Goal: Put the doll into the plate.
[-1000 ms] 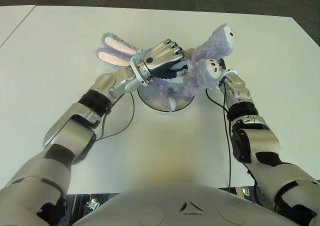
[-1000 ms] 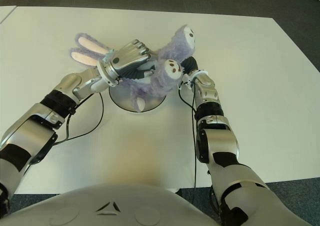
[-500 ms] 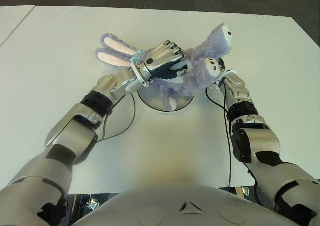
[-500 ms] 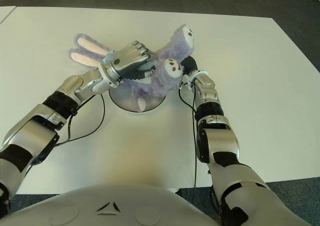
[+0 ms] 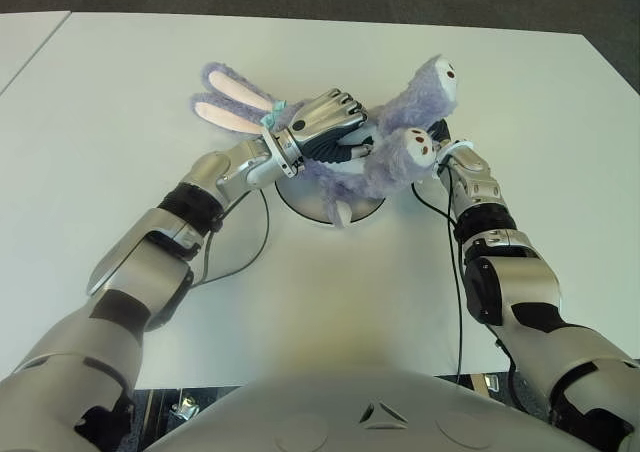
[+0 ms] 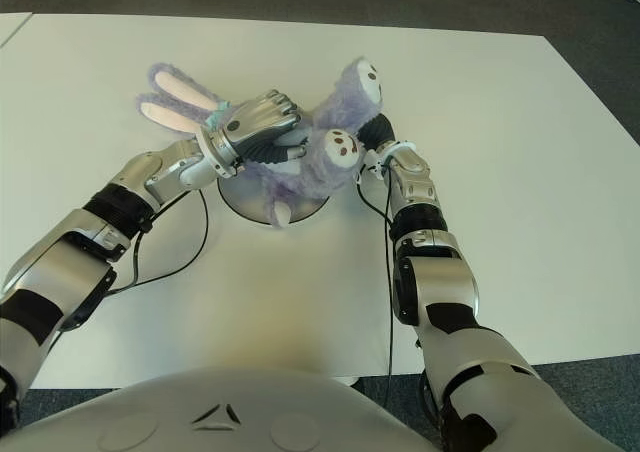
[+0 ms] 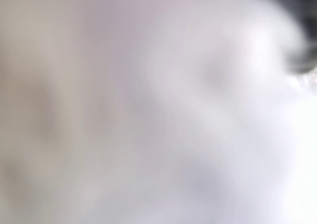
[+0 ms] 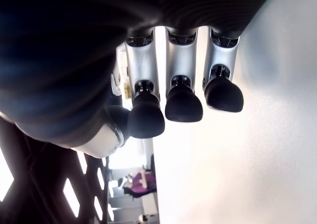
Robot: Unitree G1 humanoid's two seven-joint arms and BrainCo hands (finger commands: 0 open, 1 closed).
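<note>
Open room: the white table [image 5: 120, 102] is bare on the right side of the frame and along the lower middle; its far edge runs across the top, its right edge slants down the right side, well apart from my hands.
Plate: a round silver plate [image 5: 300, 200] sits at frame centre, mostly covered; only its near rim shows.
Doll: the purple plush rabbit [image 5: 385, 152] hangs over the plate in my grasp, its pink-lined ears [image 5: 232, 102] pointing to the upper left, its two feet [image 5: 418, 144] to the upper right. I cannot tell whether its body touches the plate.
My left hand: my left hand [image 5: 322, 122] shows just above centre, fingers curled around the rabbit's middle.
My right hand: my right hand [image 5: 440, 140] shows right of centre, just beside the rabbit's feet and mostly behind them. In the right wrist view its fingertips [image 8: 183, 102] are loosely extended and grip nothing.
Hidden: the left wrist view is filled by a pale blur, nothing readable.
Change: since a second ago the rabbit's feet have dropped lower and swung slightly left, and the ears have shifted slightly toward the upper left.
</note>
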